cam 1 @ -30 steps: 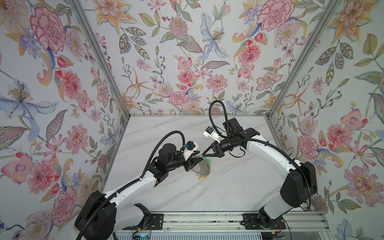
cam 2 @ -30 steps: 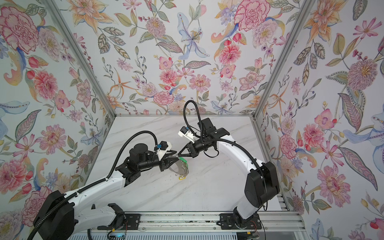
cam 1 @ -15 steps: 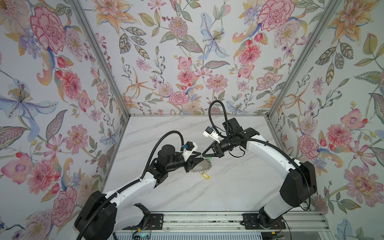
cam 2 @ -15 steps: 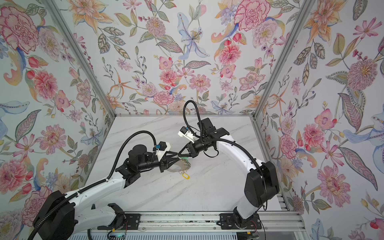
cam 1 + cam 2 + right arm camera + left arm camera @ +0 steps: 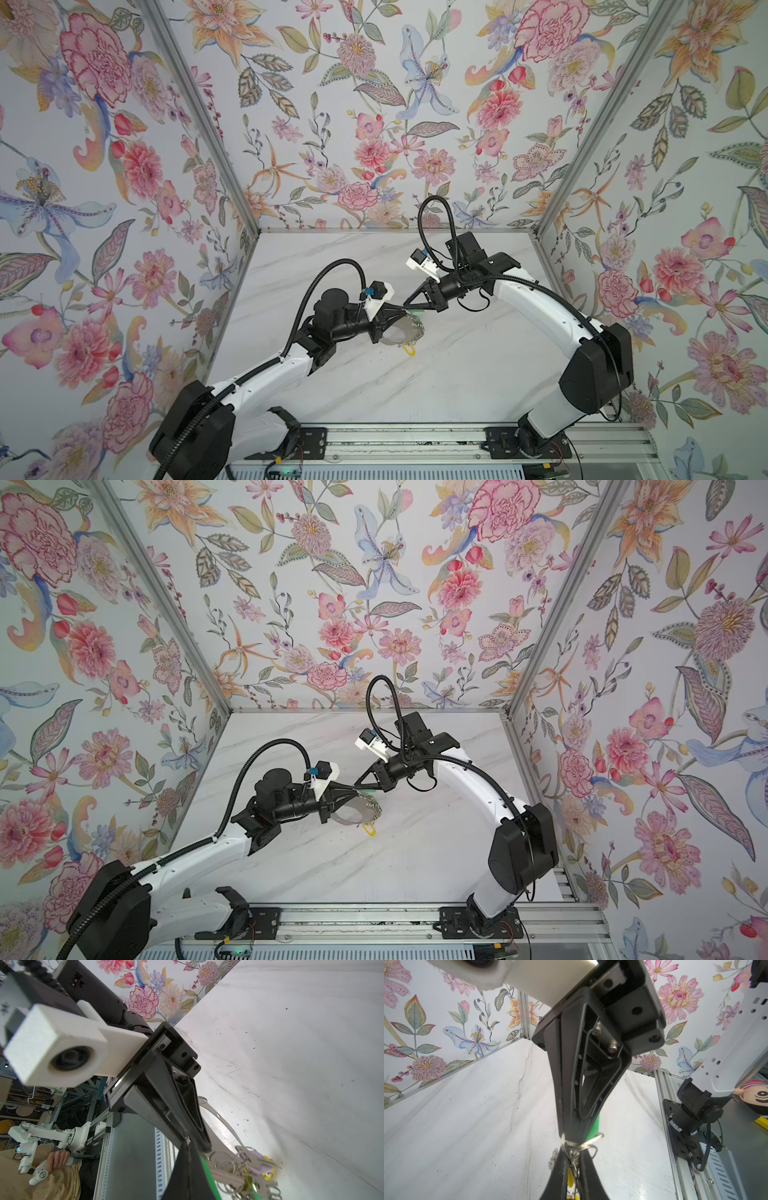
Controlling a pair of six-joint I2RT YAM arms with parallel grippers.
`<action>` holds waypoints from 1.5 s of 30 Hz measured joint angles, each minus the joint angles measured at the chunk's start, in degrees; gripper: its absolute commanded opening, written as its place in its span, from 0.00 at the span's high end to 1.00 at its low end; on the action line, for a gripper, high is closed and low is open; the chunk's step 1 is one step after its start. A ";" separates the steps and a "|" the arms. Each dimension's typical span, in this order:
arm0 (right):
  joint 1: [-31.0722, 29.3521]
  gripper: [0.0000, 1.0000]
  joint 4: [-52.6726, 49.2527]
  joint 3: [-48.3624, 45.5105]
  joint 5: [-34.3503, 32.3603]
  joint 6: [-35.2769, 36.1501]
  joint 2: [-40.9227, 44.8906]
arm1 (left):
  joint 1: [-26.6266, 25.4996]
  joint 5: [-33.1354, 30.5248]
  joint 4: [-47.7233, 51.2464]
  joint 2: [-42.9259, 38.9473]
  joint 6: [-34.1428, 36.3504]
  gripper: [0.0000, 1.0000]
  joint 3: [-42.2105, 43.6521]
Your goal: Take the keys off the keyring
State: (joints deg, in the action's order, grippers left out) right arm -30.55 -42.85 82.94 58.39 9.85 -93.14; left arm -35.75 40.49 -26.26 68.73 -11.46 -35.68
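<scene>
Both top views are showing the left tool (image 5: pixel 400 311) pinching the keyring (image 5: pixel 395 334) at counter (image 5: pixel 457 374) centre, steadying it while the right tool (image 5: pixel 411 303), from two o'clock, is clamping a green-tagged key (image 5: pixel 420 309), likely to free it.

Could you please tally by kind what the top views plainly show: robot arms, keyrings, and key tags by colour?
Robot arms: 2 (left, right)
Keyring: 1
Green key tag: 1
Yellow key tag: 1
Total: 5; further tags may be hidden among the rings.
</scene>
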 measured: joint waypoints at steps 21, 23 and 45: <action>1.53 1.00 3.76 -4.04 -0.59 -2.38 4.28 | 0.11 -1.14 -2.93 -0.70 0.17 1.00 0.81; 2.23 1.00 4.15 -5.05 -0.92 -2.60 5.25 | 0.11 -1.84 -2.89 -1.25 0.39 1.00 0.94; 0.61 1.00 5.42 -6.43 -4.26 -3.23 6.05 | 0.11 -1.79 -1.51 -0.74 1.49 0.88 1.51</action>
State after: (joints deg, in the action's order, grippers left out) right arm -29.93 -37.43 76.51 54.13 6.61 -87.09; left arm -35.64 38.70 -27.77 67.99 -9.98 -34.17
